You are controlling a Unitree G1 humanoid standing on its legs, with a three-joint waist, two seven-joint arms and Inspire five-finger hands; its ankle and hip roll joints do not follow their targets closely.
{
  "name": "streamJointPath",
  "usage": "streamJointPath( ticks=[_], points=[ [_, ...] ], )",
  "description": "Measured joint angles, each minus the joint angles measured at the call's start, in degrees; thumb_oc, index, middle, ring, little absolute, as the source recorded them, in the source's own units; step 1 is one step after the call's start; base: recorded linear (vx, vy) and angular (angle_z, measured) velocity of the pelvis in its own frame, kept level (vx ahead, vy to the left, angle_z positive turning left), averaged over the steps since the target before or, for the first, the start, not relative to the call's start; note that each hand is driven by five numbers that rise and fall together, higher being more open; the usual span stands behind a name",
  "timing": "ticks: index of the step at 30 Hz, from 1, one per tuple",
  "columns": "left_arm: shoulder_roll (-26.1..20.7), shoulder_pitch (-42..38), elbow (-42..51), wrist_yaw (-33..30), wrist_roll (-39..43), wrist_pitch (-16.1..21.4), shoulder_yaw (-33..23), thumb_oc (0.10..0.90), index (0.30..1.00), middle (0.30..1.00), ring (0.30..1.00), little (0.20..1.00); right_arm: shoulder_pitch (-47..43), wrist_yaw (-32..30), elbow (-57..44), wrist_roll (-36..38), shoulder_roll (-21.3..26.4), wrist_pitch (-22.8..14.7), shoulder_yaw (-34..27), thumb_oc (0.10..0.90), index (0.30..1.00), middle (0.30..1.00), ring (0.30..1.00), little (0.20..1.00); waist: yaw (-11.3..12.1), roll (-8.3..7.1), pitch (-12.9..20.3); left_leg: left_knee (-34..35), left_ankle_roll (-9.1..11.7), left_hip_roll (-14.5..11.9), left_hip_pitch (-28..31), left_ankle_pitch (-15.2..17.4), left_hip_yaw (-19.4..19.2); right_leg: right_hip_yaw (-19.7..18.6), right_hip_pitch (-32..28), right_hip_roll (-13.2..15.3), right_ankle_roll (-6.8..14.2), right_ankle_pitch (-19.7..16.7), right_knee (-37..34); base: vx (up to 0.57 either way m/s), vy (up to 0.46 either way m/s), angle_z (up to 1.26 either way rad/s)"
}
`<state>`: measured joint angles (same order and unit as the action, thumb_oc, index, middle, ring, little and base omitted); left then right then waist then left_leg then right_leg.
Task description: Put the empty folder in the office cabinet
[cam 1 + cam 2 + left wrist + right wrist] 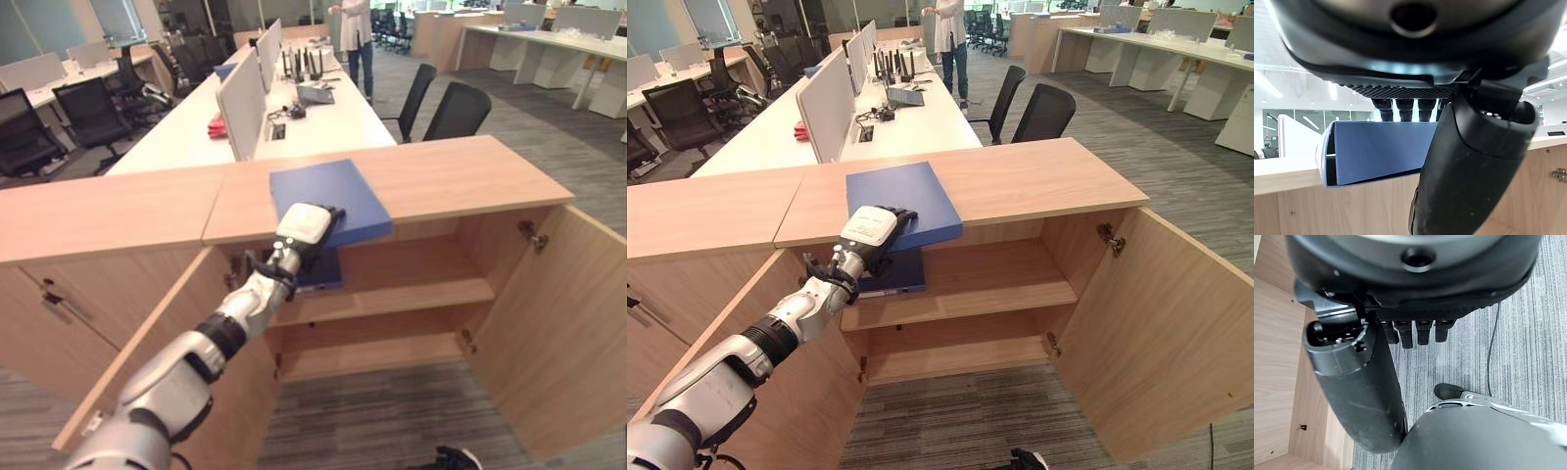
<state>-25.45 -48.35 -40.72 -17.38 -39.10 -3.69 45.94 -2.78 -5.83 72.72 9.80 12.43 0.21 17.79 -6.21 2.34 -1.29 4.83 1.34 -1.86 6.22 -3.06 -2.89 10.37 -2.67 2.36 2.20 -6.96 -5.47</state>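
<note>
A blue folder (pixel 328 191) lies flat on the wooden top of the office cabinet (pixel 451 176), its near corner hanging over the front edge. My left hand (pixel 306 227) is open at that near edge, not gripping it yet: the fingers lie on top of the folder (pixel 1381 149) and the thumb (pixel 1469 166) is under it. Both cabinet doors stand open. A second dark blue folder (pixel 321 270) lies on the upper shelf just below the hand. My right hand (pixel 1361 387) hangs low over the grey carpet with relaxed fingers and holds nothing.
The right cabinet door (pixel 568 323) swings out wide at the right, and the left door (pixel 147 333) stands beside my left arm. The shelf (pixel 411 289) has free room to the right. Desks, office chairs (pixel 456 108) and a standing person (pixel 355 29) are behind the cabinet.
</note>
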Motion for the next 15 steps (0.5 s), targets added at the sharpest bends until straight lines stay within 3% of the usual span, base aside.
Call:
streamJointPath(
  ticks=[15],
  points=[
    [2.14,-2.79,-10.22,-3.18,-2.03,-1.28,1.55,0.8,0.9,0.9,0.9,0.9,-0.21,-0.23,0.07,1.66,0.31,-0.17,1.66,0.8,0.9,0.9,0.9,0.9,-0.01,0.22,0.13,0.0,0.16,-0.05,0.05,0.12,-0.2,-0.24,0.03,-0.07,-0.05,-0.04,0.01,0.0,0.0,0.0]
  ],
)
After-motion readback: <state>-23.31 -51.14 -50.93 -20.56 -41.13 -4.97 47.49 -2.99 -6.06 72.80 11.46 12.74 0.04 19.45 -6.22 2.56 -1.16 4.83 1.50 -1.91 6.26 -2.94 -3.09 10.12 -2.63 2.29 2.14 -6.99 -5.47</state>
